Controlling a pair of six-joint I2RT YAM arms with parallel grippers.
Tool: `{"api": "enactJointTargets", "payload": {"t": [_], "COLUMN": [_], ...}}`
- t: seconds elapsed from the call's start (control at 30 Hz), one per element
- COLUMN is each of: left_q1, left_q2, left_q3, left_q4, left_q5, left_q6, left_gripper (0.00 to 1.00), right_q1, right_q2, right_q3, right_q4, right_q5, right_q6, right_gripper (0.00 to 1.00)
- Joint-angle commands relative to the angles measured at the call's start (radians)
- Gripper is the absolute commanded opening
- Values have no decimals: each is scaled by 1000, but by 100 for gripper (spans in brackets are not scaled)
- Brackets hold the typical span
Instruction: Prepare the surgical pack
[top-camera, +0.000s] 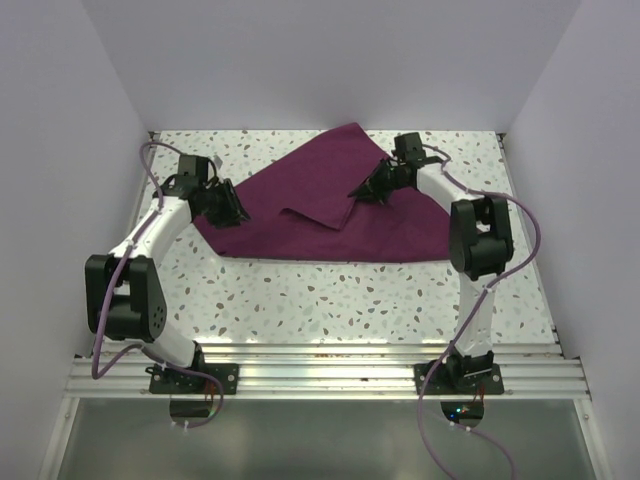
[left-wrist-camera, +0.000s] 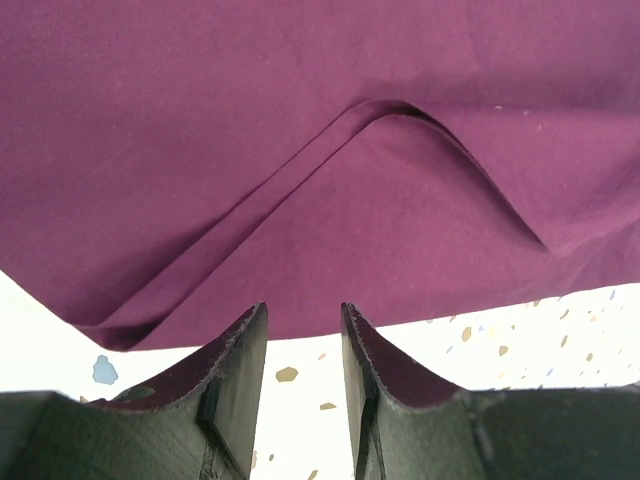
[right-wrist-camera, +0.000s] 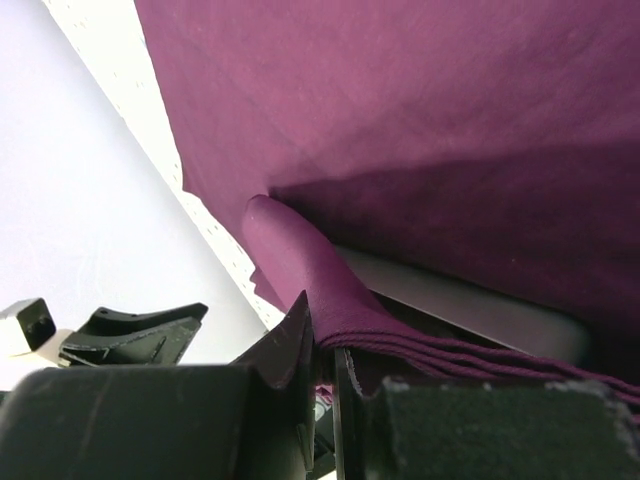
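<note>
1. The speckled table takes up most of the overhead view, with pale walls on three sides.
2. The purple cloth of the surgical pack lies spread on the far half of the table. It sits between the two arms, with one corner pointing toward the back wall. Its near edge runs roughly straight across the middle of the table. We see only the cloth itself from above.
3. The left arm reaches from its base at the near edge up to the cloth's left corner. The right arm bends over the cloth's right side and points inward toward its middle.
4. We see the right gripper over the centre of the cloth. In its wrist view the right gripper is clamped on a bunched fold of the purple cloth, with several layers pinched between the closed fingers. The sheet hangs down from there to the cloth lying on the table.
5. The left gripper sits at the cloth's near-left edge. In its wrist view the left gripper has its jaws apart, with only bare speckled table between them. The edge of the purple cloth lies just beyond the fingertips, and we cannot tell whether they touch it.
6. A folded flap lies over the cloth's middle. In the left wrist view it shows as a raised, curved ridge.
7. Under the lifted cloth the right wrist view shows a smooth grey surface. We cannot tell what it is.
</note>
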Motion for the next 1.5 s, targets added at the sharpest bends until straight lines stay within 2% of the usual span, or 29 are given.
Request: {"api": "enactJointTargets", "payload": {"t": [0.0,0.13,0.23,0.27,0.37,0.4,0.5,0.7,0.8,0.93,1.03,1.13,1.3,1.47], "left_q1": [-2,-1,-2,-2,-2,-2,-2,-2,-2,-4,-4,-4,-1,10], "left_q2": [10,22,31,36,40,42,45,54,56,63,77,100,177,312], "left_q3": [41,48,51,51,50,48,47,42,41,45,51,79,140,240], "left_q4": [0,0,3,3,6,6,12,18,23,23,8,-15,14,43], "left_q5": [-9,-10,-4,-4,-4,-2,2,8,7,21,22,-33,-68,-124], "left_q6": [-2,-3,-9,-11,-16,-19,-20,-23,-20,-3,23,57,67,72], "left_gripper": [39,39,39,39,39,39,39,39,39,40,40,41,43,41], "right_q1": [-28,-45,-52,-51,-51,-52,-61,-75,-75,-78,-84,-104,-184,-219], "right_q2": [16,65,118,135,193,227,247,269,241,177,91,-22,-116,-136], "right_q3": [46,87,144,164,240,295,357,438,443,463,393,265,65,6], "right_q4": [39,45,31,22,22,-8,-45,-130,-188,-372,-473,-484,-441,-409], "right_q5": [-24,-27,-39,-39,-53,-85,-59,-44,-29,76,158,249,269,338], "right_q6": [4,7,-1,-6,-16,-27,-56,-117,-200,-379,-495,-572,-549,-553], "right_gripper": [0,0,6,18,35,43,51,54,58,61,61,61,60,52]}}
